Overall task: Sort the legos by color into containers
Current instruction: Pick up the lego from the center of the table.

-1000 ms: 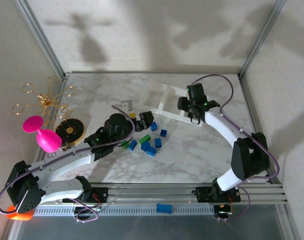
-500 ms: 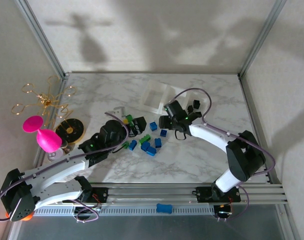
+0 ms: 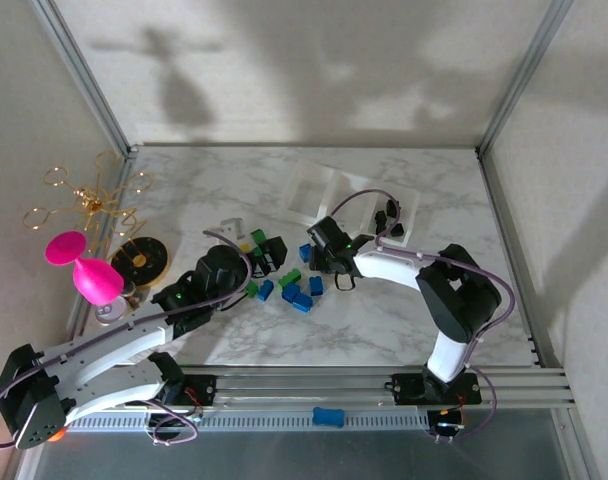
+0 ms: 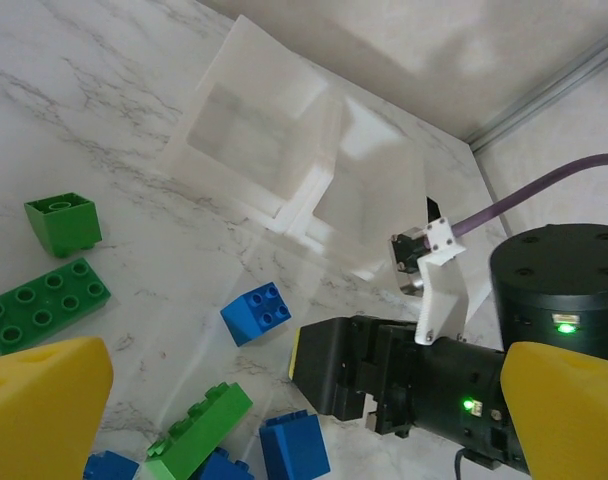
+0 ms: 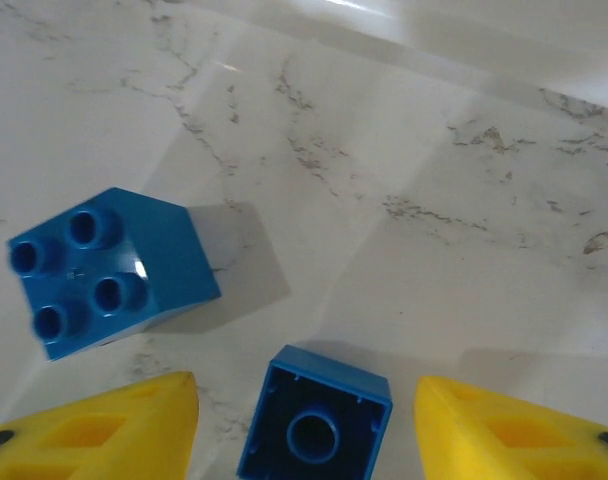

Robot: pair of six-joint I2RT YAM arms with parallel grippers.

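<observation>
Blue and green legos [image 3: 299, 295] lie scattered mid-table in front of the white containers [image 3: 314, 190]. Dark pieces [image 3: 389, 215] sit in the right-hand bin. My right gripper [image 3: 319, 255] is low over the pile. In the right wrist view it [image 5: 304, 400] is open, its yellow fingers [image 5: 484, 420] straddling an upside-down blue lego [image 5: 316, 425] with gaps on both sides. A second blue lego [image 5: 109, 270] lies studs up nearby. My left gripper [image 3: 246, 268] stands wide open by the green legos [image 4: 64, 222] with nothing between its fingers [image 4: 44, 400].
At the left stand a pink goblet [image 3: 84, 270], a gold wire ornament [image 3: 84, 200] and a black disc [image 3: 139, 260]. A blue oblong piece [image 3: 327, 417] rests on the front rail. The right arm's black body [image 4: 384, 380] sits beyond my left fingers.
My right gripper swung from above the right-hand bin leftward and down to the blue legos. The left arm drew back slightly toward the near left.
</observation>
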